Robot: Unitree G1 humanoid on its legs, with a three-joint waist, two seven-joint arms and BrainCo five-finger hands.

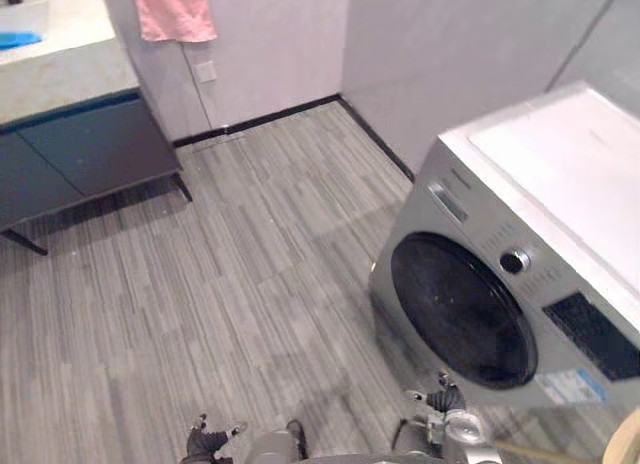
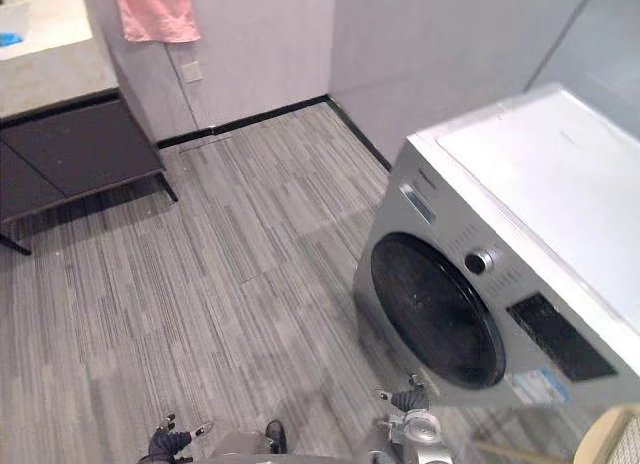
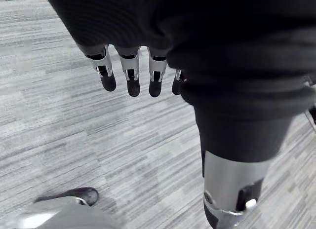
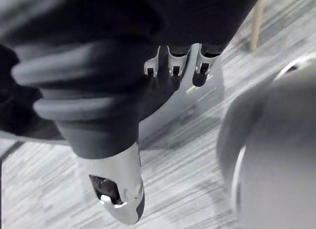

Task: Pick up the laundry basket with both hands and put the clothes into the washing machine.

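Observation:
The silver washing machine [image 1: 520,234] stands at the right with its white top. Its round dark door [image 1: 462,309] looks closed. My left hand [image 1: 207,441] hangs low over the floor at the bottom of the eye views, with straight, relaxed fingers [image 3: 131,66] that hold nothing. Just in front of the machine's lower front my right hand [image 1: 447,398] also hangs down, its fingers [image 4: 173,66] loose and empty. A pale beige rim [image 1: 628,439] shows at the bottom right corner; I cannot tell what it belongs to.
A dark blue cabinet [image 1: 80,154] with a pale countertop [image 1: 60,69] stands at the far left, a blue item [image 1: 18,40] on it. A pink towel [image 1: 173,11] hangs on the back wall. Grey striped floor [image 1: 250,284] stretches between cabinet and machine.

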